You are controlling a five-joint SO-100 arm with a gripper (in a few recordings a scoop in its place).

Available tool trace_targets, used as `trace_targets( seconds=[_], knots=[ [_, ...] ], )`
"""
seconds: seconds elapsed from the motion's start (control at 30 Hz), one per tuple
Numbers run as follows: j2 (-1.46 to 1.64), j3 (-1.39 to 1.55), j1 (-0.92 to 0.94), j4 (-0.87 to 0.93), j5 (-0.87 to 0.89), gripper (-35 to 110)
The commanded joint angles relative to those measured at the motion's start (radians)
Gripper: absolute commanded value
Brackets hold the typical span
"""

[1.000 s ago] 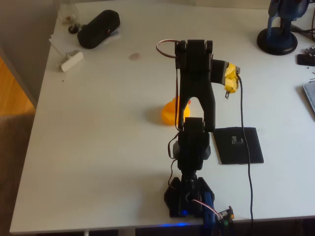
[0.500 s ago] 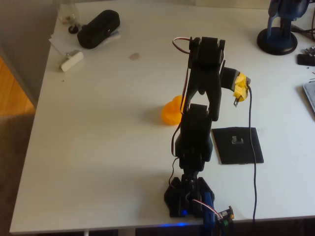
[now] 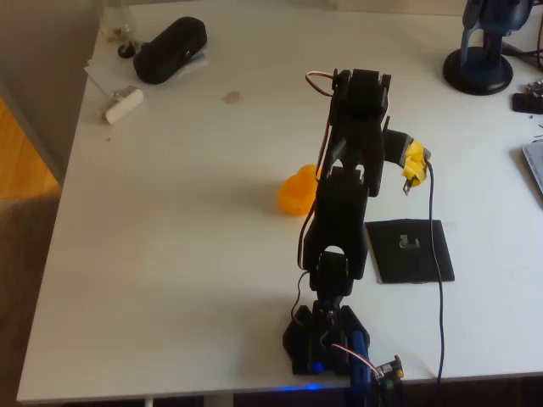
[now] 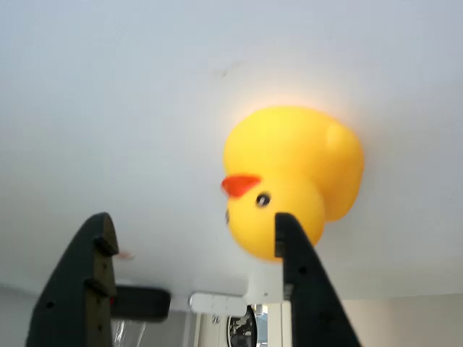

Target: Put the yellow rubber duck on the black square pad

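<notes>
Risk, we judged, lay in alignment: our tool gaped wide and empty, the glossy yellow rubber duck off-centre behind one finger, left of the thin black square pad, liable to be knocked.

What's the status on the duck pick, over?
Gripper open, empty, fingers wide apart. Yellow rubber duck on the table left of the arm, not on the black square pad. Pad clear.
</notes>
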Motion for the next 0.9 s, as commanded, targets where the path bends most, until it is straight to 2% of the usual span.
trace_targets(
  seconds=[0.0,0.2,0.47,0.87],
  knots=[
    [-0.006,-0.028,0.043,0.0,-0.011,25],
    [-0.032,-0.018,0.137,0.0,-0.011,25],
    [-0.166,-0.02,0.126,0.002,-0.011,25],
    [-0.155,-0.1,0.115,0.014,-0.011,25]
  ],
)
